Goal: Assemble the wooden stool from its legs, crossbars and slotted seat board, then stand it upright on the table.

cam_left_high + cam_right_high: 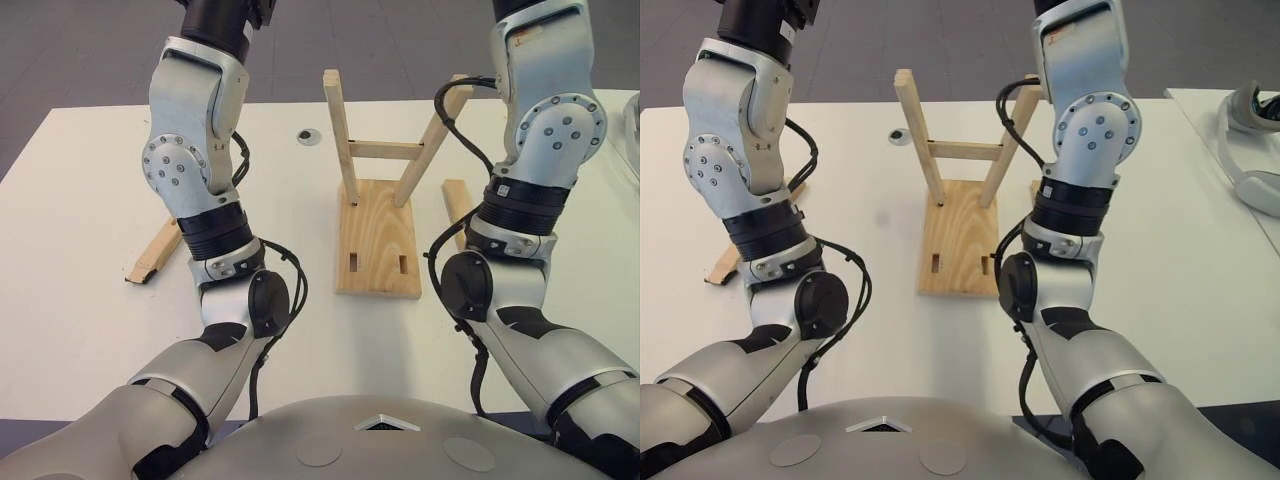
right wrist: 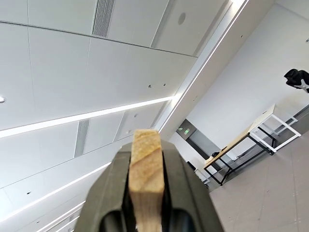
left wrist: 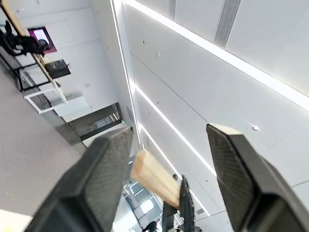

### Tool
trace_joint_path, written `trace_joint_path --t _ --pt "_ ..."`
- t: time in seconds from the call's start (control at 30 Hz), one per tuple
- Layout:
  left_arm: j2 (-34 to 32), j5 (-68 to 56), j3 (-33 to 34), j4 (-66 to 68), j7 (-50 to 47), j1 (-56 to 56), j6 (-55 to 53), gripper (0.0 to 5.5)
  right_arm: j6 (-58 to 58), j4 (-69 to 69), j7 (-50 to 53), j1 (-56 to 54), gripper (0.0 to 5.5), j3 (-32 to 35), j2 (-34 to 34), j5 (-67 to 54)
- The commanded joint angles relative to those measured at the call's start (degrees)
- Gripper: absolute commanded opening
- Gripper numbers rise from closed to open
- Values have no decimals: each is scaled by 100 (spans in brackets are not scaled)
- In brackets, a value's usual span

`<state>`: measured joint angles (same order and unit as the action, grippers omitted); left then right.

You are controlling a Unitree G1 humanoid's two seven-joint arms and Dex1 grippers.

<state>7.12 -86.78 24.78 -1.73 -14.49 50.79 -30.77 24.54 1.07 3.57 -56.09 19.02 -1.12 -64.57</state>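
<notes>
Bright, even overhead light from ceiling strip lights point(image 3: 212, 53); white table point(image 1: 80, 180) evenly lit around seat board point(image 1: 377, 235), faint soft shadow along the board's near edge

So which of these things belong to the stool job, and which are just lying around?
For the job: seat board, two fitted legs, crossbar, left loose piece, right loose piece, held piece in the right gripper.
Just lying about: round table insert, white curved object on the neighbouring table.
</notes>
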Motion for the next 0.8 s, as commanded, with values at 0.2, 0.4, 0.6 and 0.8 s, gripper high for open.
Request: trace_joint_path --t 0.2,0.4,0.6,0.8 --pt "708 -271 -367 1271 326 298 520 275 72 -293 -2 262 42 -180 -521 -196" --pt "620 115 -458 2197 1417 498 890 275 -10 -221 47 423 42 -152 -591 -64" --pt "520 866 -545 2962 2536 627 1510 275 -141 -201 49 139 42 94 -429 -200" --pt "636 914 -802 1664 3045 -247 1209 275 -372 233 5 30 42 269 -498 -153"
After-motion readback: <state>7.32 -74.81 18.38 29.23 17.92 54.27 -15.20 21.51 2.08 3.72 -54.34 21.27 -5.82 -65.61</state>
